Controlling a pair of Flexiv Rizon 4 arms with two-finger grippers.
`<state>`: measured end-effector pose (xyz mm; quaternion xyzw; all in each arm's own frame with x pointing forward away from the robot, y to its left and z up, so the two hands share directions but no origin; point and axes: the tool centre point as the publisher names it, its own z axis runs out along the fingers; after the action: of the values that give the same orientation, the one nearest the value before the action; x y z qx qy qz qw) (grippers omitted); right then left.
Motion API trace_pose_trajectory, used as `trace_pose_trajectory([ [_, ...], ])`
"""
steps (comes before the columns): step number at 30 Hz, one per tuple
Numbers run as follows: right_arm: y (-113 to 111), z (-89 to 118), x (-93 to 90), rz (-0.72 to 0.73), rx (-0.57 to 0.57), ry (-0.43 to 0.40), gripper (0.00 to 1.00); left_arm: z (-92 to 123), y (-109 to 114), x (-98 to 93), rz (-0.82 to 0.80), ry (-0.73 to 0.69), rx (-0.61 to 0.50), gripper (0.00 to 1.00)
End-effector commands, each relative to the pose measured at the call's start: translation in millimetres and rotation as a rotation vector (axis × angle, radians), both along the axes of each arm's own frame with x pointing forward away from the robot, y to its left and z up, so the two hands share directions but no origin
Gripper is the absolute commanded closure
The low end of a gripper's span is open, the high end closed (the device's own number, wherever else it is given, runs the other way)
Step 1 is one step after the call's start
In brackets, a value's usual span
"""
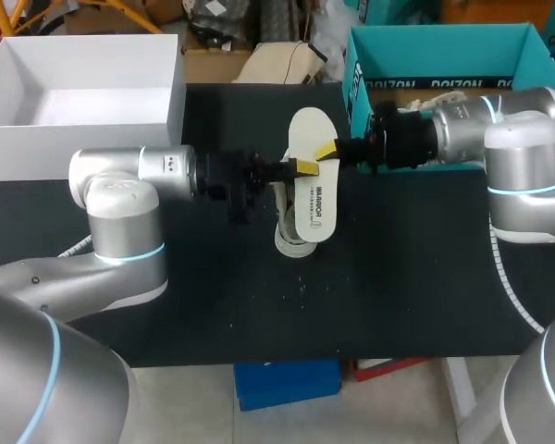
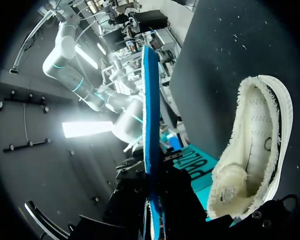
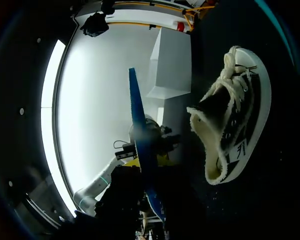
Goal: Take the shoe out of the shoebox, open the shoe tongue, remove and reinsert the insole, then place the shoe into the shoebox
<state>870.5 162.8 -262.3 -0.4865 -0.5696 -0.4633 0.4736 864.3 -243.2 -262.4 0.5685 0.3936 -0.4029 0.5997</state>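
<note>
A white insole (image 1: 313,180) with a blue underside hangs flat over the middle of the black table, above the white shoe (image 1: 291,239), which stands on its sole. My left gripper (image 1: 303,167) pinches the insole's left edge and my right gripper (image 1: 326,151) pinches its right edge. In the left wrist view the insole (image 2: 150,125) runs edge-on between the fingers of the left gripper (image 2: 154,220), with the shoe (image 2: 250,160) beside it. Seen from the right wrist, the insole (image 3: 140,135) likewise sits between the fingers of the right gripper (image 3: 150,200), the laced shoe (image 3: 230,130) alongside.
The teal shoebox (image 1: 435,33) stands open at the back right, behind my right arm. A larger white open box (image 1: 92,37) stands at the back left. The black mat's front half (image 1: 351,296) lies bare.
</note>
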Motion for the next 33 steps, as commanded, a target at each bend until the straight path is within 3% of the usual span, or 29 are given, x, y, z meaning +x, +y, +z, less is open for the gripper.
trace_pose_trajectory([
  [1, -4, -3, -0.1, -0.025, 0.025, 0.005, 0.0, -1, -2, -3.1, 0.003, 0.001, 0.011, 1.0],
  [8, -9, -2, -0.8, -0.058, 0.057, 0.015, 0.0, -1, 0, -11.9, 0.022, 0.031, 0.061, 1.0],
  [12, -18, -4, -2.2, -0.082, 0.016, 0.033, 0.0, -2, 3, -19.9, 0.041, 0.056, 0.085, 1.0],
  [26, -83, 6, -21.6, -0.185, -0.129, 0.012, 0.0, 1, 42, -77.4, 0.087, 0.206, 0.302, 1.0],
  [33, -117, 19, -37.6, -0.271, -0.278, -0.051, 0.0, -5, 62, -106.3, 0.085, 0.287, 0.371, 1.0],
])
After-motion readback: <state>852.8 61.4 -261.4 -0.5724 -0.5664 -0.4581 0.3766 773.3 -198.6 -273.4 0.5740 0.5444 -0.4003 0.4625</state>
